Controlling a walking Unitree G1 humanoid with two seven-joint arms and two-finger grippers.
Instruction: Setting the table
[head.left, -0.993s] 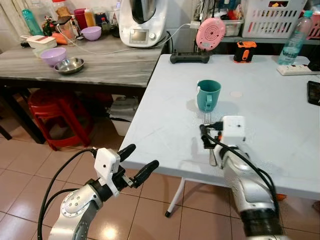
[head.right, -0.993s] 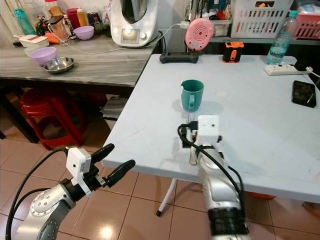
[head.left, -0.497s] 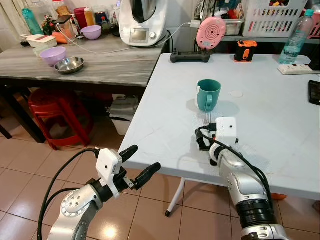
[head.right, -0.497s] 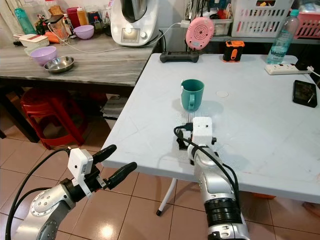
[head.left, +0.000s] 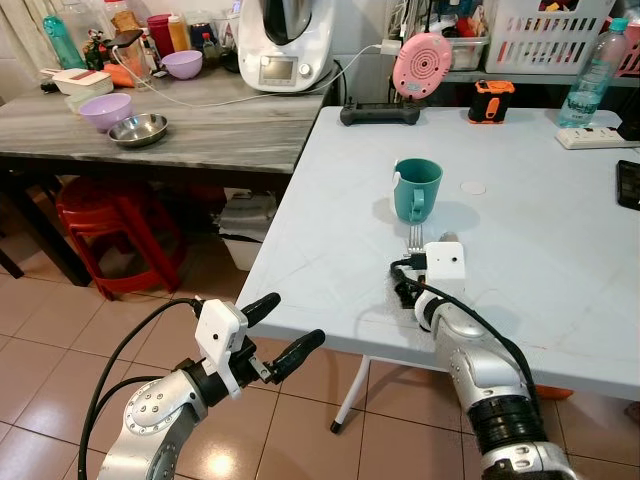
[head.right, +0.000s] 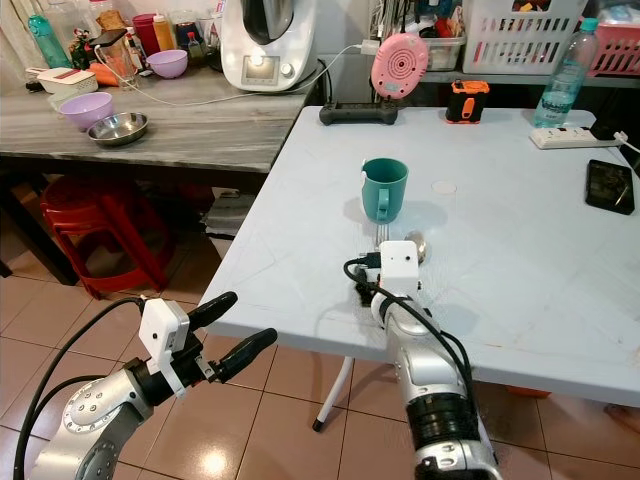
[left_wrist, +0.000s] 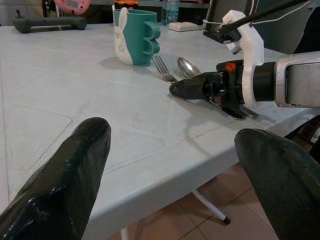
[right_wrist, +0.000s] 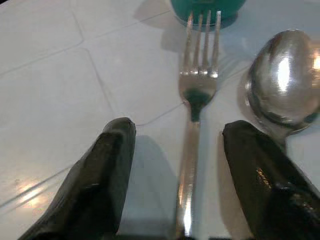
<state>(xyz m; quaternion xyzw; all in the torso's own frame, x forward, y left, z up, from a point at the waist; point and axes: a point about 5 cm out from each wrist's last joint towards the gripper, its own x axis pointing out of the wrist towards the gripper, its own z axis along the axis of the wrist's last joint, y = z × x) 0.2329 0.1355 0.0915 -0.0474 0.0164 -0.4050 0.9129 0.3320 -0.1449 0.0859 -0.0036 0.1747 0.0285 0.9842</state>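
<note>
We saw the fork (right_wrist: 196, 95) lying flat on the white table (head.left: 540, 250), near its front edge, with the tines pointing at the green mug (head.left: 416, 189) that stood just behind it. The spoon (right_wrist: 280, 80) lay just beside the fork, on its right, with the bowl facing up. The right gripper (right_wrist: 186, 180) was low over the table, at the handle end of the fork; its two black fingers (right_wrist: 105, 170) were spread apart, one on each side of the fork handle, and they held nothing. We could not tell if the fingers touched the table.

The left gripper (head.left: 270, 335) hung in front of the table edge, over the tiled floor (head.left: 60, 330), also with its fingers spread and with nothing between them.

Farther on the table there were a black phone (head.right: 607, 186) at the right, a power strip (head.left: 595, 138), a water bottle (head.left: 594, 75), a pink round device (head.left: 421, 65) and a black bar (head.left: 380, 115). To the left stood a grey counter (head.left: 220, 125) with a steel bowl (head.left: 138, 130), two purple bowls (head.left: 106, 111) and a white kitchen machine (head.left: 286, 45). Under it we saw a red stool (head.left: 110, 235).
</note>
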